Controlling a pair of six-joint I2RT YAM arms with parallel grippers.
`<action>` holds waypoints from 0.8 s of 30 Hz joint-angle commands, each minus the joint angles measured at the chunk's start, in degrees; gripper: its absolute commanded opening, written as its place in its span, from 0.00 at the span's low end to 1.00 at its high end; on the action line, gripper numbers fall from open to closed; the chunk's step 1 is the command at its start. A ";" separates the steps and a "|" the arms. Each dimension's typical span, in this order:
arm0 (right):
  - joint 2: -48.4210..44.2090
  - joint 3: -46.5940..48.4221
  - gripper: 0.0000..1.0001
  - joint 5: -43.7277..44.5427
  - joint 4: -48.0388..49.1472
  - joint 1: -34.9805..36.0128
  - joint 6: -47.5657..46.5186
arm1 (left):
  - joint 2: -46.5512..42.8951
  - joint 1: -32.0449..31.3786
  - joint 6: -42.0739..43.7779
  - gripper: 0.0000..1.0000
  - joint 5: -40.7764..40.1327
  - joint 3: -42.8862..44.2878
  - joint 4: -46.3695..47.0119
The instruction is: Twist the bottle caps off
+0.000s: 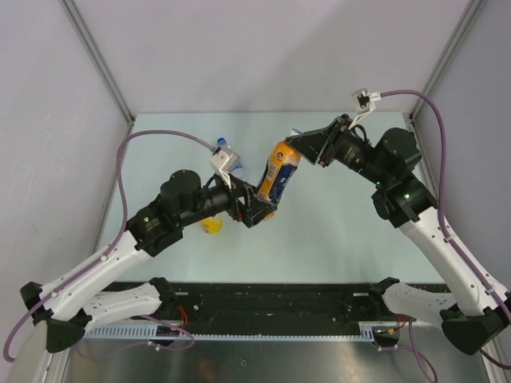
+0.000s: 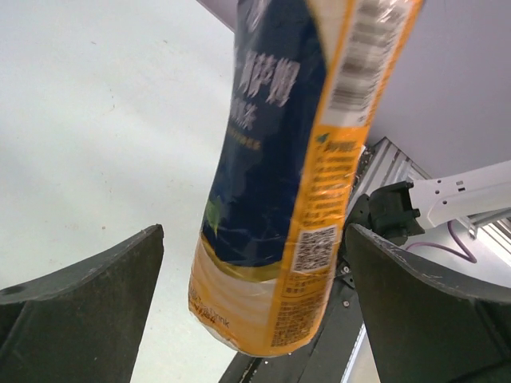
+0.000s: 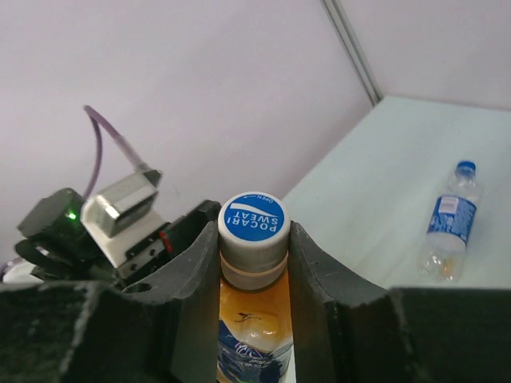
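Note:
The orange bottle [image 1: 275, 179] with a dark blue label hangs tilted above the table. My right gripper [image 3: 254, 239] is shut on its cap [image 3: 254, 217], whitish on the side with a blue printed top. My left gripper [image 2: 254, 235] stands open round the bottle's base [image 2: 271, 295], its fingers [image 2: 88, 303] apart from the plastic on both sides. The clear bottle [image 3: 449, 227] with a blue label and blue cap [image 3: 465, 167] lies on the table behind the left arm. The yellow bottle [image 1: 211, 225] is partly hidden under the left arm.
Pale walls with metal corner posts [image 1: 100, 60] close in the table at the back and sides. A black rail [image 1: 271, 299] runs along the near edge between the arm bases. Purple cables [image 1: 160, 136] loop above both arms.

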 commanded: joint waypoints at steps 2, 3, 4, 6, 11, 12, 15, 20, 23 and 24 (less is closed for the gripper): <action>-2.20 0.33 0.00 1.97 5.72 0.54 1.75 | 0.67 0.38 1.54 0.98 2.08 2.30 1.02; -2.27 0.33 0.00 1.94 5.76 0.58 1.96 | 0.95 0.36 1.52 0.97 2.33 2.29 1.04; -2.39 0.33 0.00 1.93 5.74 0.64 2.15 | 1.17 0.40 1.55 0.95 2.67 2.28 1.04; -2.55 0.33 0.00 1.92 5.55 0.73 2.34 | 1.60 0.38 1.51 0.89 3.34 2.28 1.03; -2.63 0.31 0.00 1.97 5.09 0.83 2.75 | 3.16 0.41 1.60 0.75 6.17 2.28 1.05; -2.57 0.32 0.00 1.94 4.92 0.90 2.81 | 3.46 0.38 1.68 0.71 6.83 2.28 1.05; -2.23 0.33 0.00 2.12 4.10 0.96 2.71 | 4.07 0.36 1.74 0.53 7.83 2.11 1.05; -1.37 0.33 0.10 2.74 2.21 0.97 1.93 | 3.62 0.42 2.42 0.29 7.22 1.13 1.05; -0.91 0.33 0.42 3.55 1.89 0.86 1.19 | 2.77 0.37 3.58 0.24 5.91 0.03 0.93; -0.79 0.33 0.53 3.74 1.87 0.74 0.93 | 2.43 0.40 3.95 0.24 5.42 -0.38 0.82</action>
